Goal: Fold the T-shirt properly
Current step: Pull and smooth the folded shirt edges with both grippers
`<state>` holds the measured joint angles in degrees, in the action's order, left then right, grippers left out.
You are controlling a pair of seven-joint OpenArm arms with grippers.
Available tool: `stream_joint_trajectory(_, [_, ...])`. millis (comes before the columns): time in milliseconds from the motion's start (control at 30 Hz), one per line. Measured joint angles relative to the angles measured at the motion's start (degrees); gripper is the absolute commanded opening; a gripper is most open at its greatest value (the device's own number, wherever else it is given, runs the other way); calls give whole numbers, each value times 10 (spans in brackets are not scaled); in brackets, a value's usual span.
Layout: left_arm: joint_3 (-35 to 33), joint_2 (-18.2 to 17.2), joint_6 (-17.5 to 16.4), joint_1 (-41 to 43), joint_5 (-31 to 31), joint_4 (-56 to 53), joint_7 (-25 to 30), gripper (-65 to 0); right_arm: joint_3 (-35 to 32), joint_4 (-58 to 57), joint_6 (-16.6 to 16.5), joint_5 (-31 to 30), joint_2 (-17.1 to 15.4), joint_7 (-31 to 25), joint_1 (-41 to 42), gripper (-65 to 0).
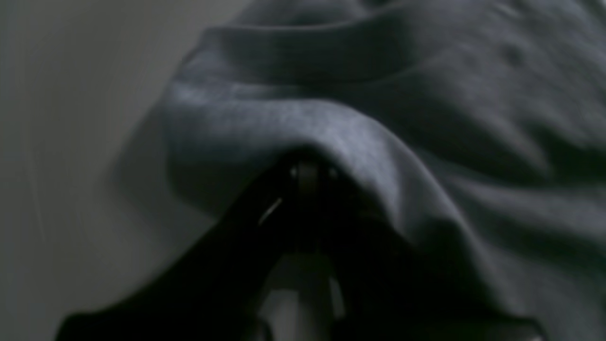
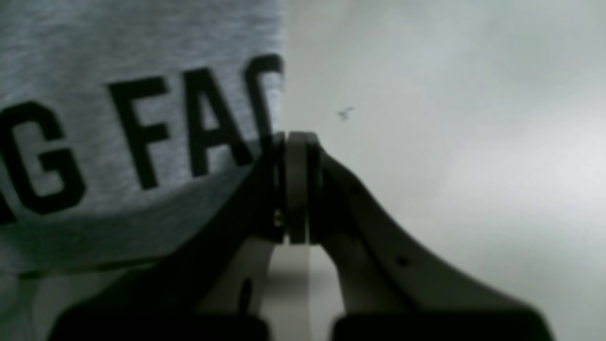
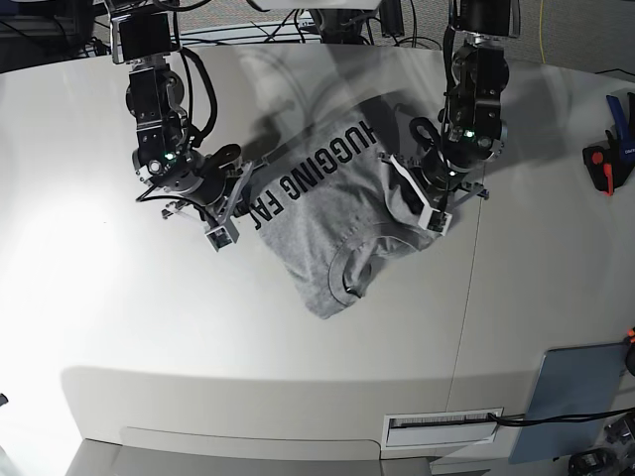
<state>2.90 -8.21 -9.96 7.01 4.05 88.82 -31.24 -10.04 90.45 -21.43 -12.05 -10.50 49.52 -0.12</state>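
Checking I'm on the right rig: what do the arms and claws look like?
Both arms are black, jointed, with looping black cables and small green lights. Each carries a pale grey camera bracket. The right claw has dark fingers; the left claw looks black too.

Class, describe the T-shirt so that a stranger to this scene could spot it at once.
Start at the pale table and look between the two arms. The T-shirt is the crumpled heather-grey cloth there, with black block lettering across it; nothing else on the table is cloth.
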Motion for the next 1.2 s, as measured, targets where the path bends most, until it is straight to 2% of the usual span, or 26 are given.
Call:
stream_joint_trajectory(133, [2,-31,25,0,-2,0,1,-650,0,0,0,0,-1,13,-1,-650])
stream_joint_trajectory(200, [2,-32,29,0,-7,-7,10,-650,0,0,-10,0,-1,15,-2,-650])
stream_joint_trajectory(333, [2,-21,70,-13,-5,-60,83,-650,2,1,-27,-25,-2,15,-10,-650])
stream_joint_trajectory(433, [3,-18,67,-40,-4,-102,110,-650,2,3,-27,-29,-1,10,-19,-650])
stream_joint_trajectory(600, [6,-10,38,-75,-9,-125,93,-650,3,6,-70,-48,-2,3,-34,-650])
stream_joint_trajectory(733, [6,15,35,-90,-19,-131,81,-650,3,7,-69,-55,-1,-4,-44,-650])
stream_joint_trajectory(867, [5,39,15,-103,-15,-140,76,-650,3,31,-74,-52,-1,-2,-66,-650])
stream_joint_trajectory(933, [-4,39,16,-109,-15,-143,74,-650,2,59,-83,-47,-1,11,-85,-650])
stream_joint_trajectory(1100, [-51,36,22,-117,-20,-145,70,-650,1,111,-83,-42,-1,28,-110,-650])
stream_joint_trajectory(1200, [-74,39,54,-116,-45,-144,73,-650,1,123,-69,-14,-2,30,-117,-650])
